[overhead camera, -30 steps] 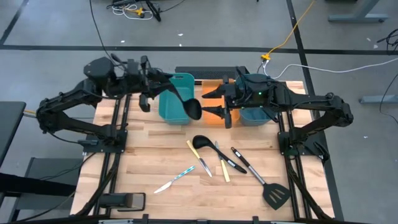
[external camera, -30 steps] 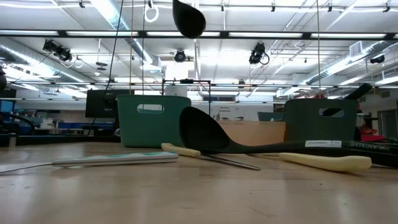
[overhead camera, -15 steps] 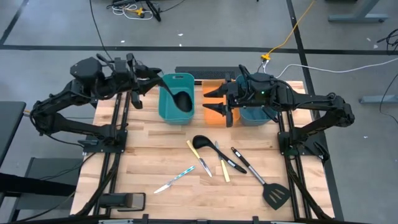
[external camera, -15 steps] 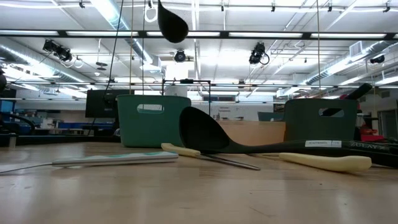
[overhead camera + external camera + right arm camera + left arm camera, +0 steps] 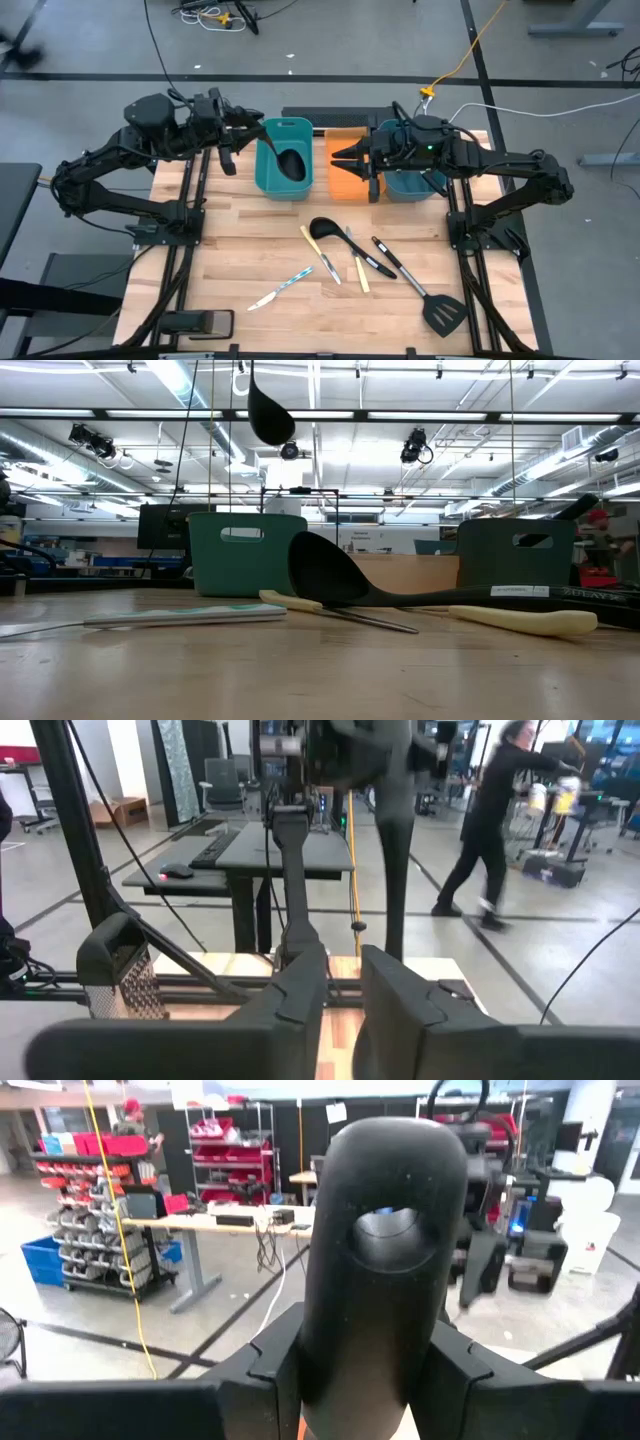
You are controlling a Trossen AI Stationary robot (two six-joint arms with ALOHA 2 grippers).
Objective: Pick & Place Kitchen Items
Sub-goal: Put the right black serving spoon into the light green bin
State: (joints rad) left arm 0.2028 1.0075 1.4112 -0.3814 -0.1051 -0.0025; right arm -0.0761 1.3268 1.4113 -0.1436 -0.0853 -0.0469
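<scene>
Caught mid-task, on a placing step. Gripped a black ladle (image 5: 290,162) by the handle in the left gripper (image 5: 245,135), jaws clamped on either side of the handle in the left wrist view. Hung the ladle's bowl over the teal bin (image 5: 296,126) that stood just beside the orange tray (image 5: 345,190) on the left arm's side. Not yet let go; by the low view, held well above the bin's rim.

Hovered the right gripper (image 5: 338,158) over the orange tray itself, empty, jaws drawn near each other with a narrow gap between them.

Left to do, judging by the table (image 5: 250,250): a fair share. Lay loose and well clear of the orange tray, toward the table's front:
- black spoon (image 5: 325,228)
- pale yellow knife (image 5: 315,250) and a second yellow-handled one (image 5: 361,274)
- black spatula (image 5: 443,313)
- light-blue knife (image 5: 282,288)

Possibly some items already dropped into the right bin beside the orange tray, but too hidden under the right arm to tell.
</scene>
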